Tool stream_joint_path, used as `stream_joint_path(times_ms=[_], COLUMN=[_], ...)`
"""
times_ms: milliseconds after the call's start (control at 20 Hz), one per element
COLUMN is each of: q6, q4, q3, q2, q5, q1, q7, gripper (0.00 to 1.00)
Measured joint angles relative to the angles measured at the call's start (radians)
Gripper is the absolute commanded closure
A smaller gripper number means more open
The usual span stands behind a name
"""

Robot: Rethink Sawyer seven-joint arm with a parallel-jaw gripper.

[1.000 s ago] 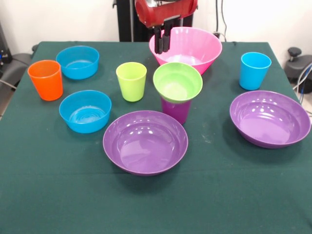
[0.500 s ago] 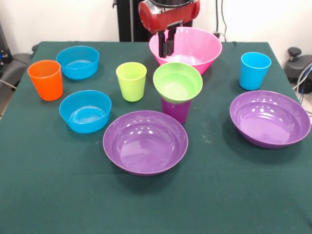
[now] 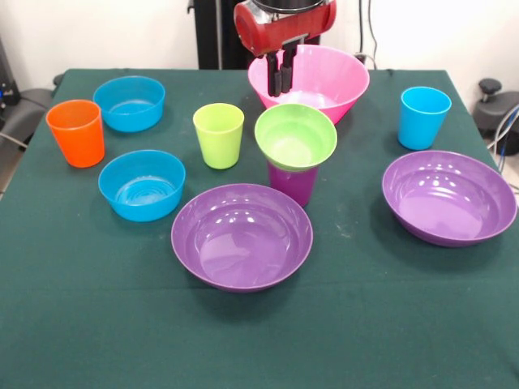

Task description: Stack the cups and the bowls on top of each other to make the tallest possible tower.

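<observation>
The tower so far is just the green bowl (image 3: 296,135) sitting in the mouth of the purple cup (image 3: 293,183), near the middle of the green table (image 3: 97,324). From it, the lime cup (image 3: 218,134) stands at nine o'clock, just beside; one purple bowl (image 3: 242,236) lies at seven o'clock, almost touching the cup's foot; the other purple bowl (image 3: 448,197) lies at four o'clock, well apart. The pink bowl (image 3: 312,79) sits at twelve, the light blue cup (image 3: 424,117) at two. Far out at nine to ten are two blue bowls (image 3: 142,185) (image 3: 129,103) and the orange cup (image 3: 76,132).

The gripper (image 3: 280,77) hangs straight down from the red wrist over the pink bowl's left rim, its dark fingers close together, seemingly holding nothing, though I can't quite tell.

The near table edge has wide open cloth.
</observation>
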Motion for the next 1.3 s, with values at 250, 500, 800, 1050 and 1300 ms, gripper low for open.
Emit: stream_joint_path(times_ms=[250, 500, 800, 1050, 1300], q6=[0.0, 0.0, 0.0, 0.0, 0.0], q4=[0.0, 0.0, 0.0, 0.0, 0.0], q3=[0.003, 0.007, 0.011, 0.016, 0.031], q2=[0.0, 0.0, 0.0, 0.0, 0.0], q5=[0.0, 0.0, 0.0, 0.0, 0.0], q1=[0.0, 0.0, 0.0, -0.002, -0.011], q7=[0.0, 0.0, 0.0, 0.0, 0.0], gripper=[1.0, 1.0, 1.0, 1.0, 1.0])
